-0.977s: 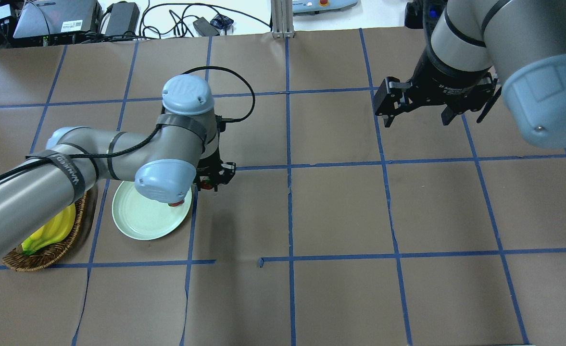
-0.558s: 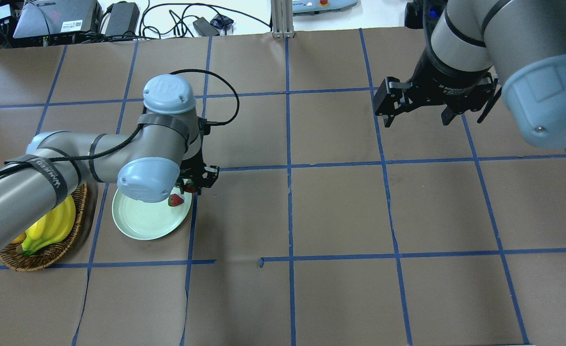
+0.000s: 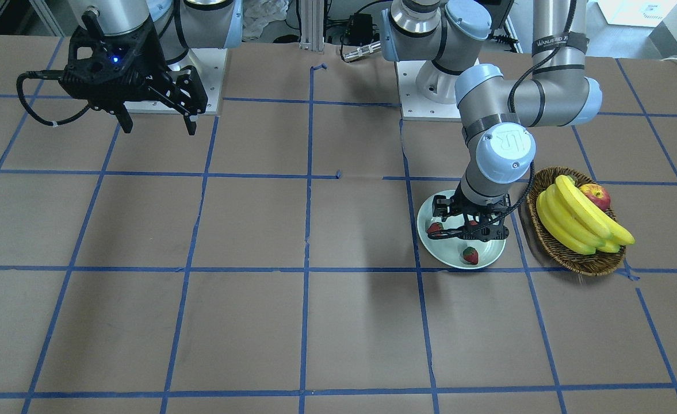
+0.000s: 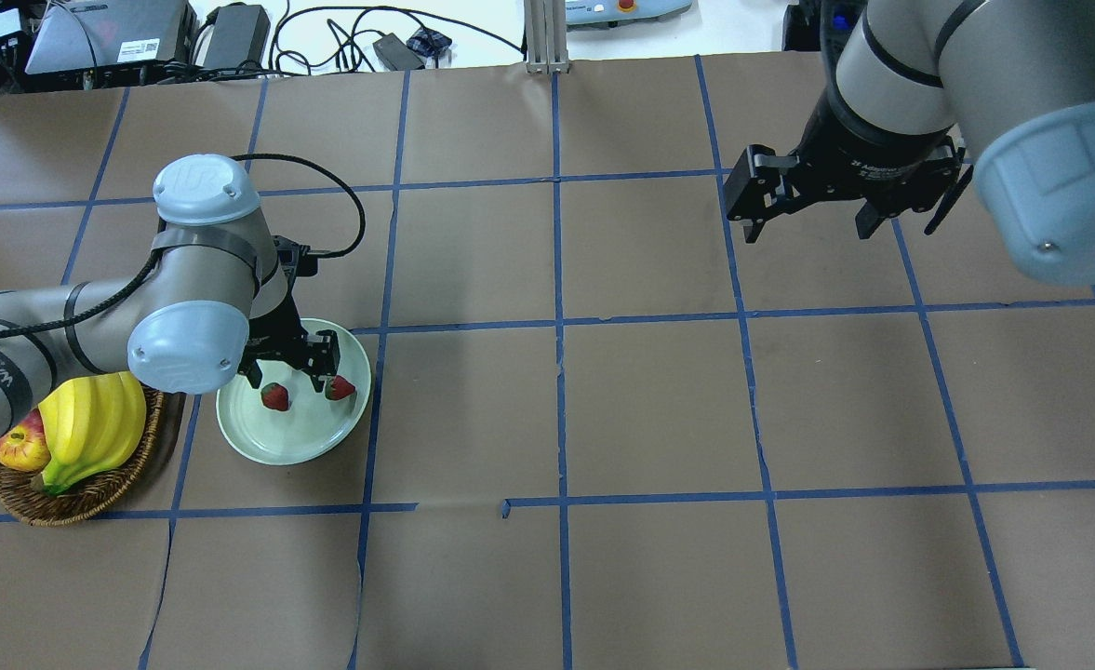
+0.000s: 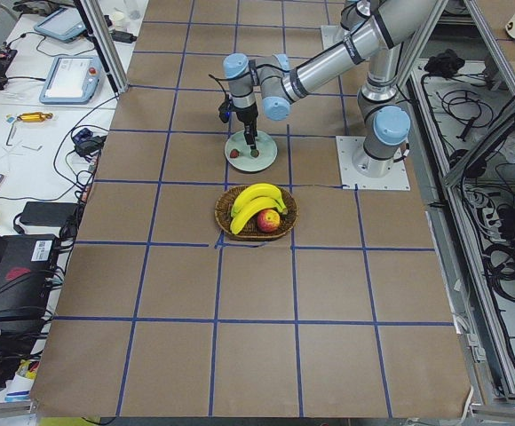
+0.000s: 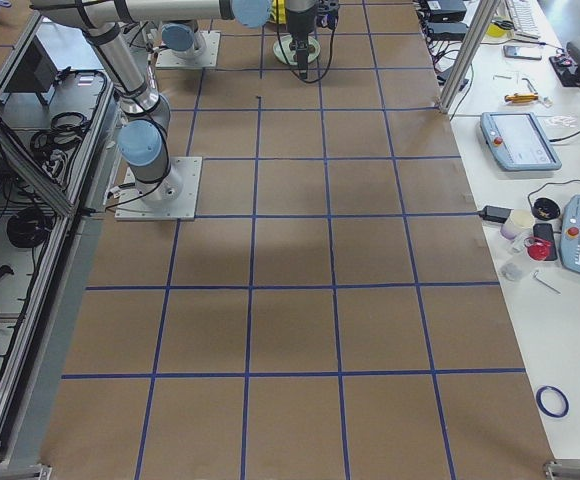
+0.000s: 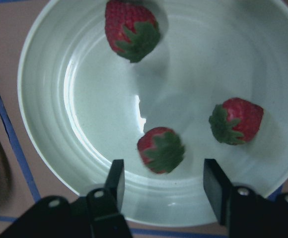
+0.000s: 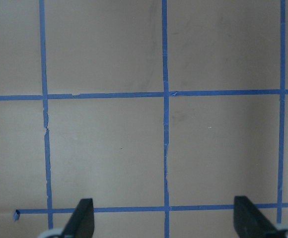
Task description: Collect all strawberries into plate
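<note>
"So, how does the left arm stand?"

"It comes in from the left of the overhead view with its elbow bent. Its wrist is turned straight down over the plate point(image 4: 291, 439). The left pincer point(image 4: 287, 380) hangs above the plate's far half, spread wide and holding nothing."

"And the right one?"

"It is raised over the far right of the desk point(image 4: 659, 409), well apart from the fruit. The right pincer point(image 4: 805, 228) points down, fingers wide apart and empty. Its wrist camera sees only brown paper and blue tape lines."

"Where are the strawberries point(image 3: 470, 255)?"

"All three lie inside the plate. In the left wrist camera the nearest strawberry point(image 7: 161, 150) sits between the two black fingertips, a little blurred and touching neither. The second strawberry point(image 7: 236, 120) lies just beside it, on the right finger's side. The third strawberry point(image 7: 131, 29) lies apart, near the opposite rim."

"What do they look like?"

"Small, red and dimpled, each with a green leafy cap facing the camera. The plate is round, shallow and pale mint, with ringed steps up to its rim and glare on its floor."

"Anything next to it?"

"A brown wicker basket point(image 4: 73, 502), just beside the plate on the overhead view's left. It holds a bunch of bananas point(image 4: 91, 428) and a red-yellow apple point(image 4: 19, 447)."
</note>
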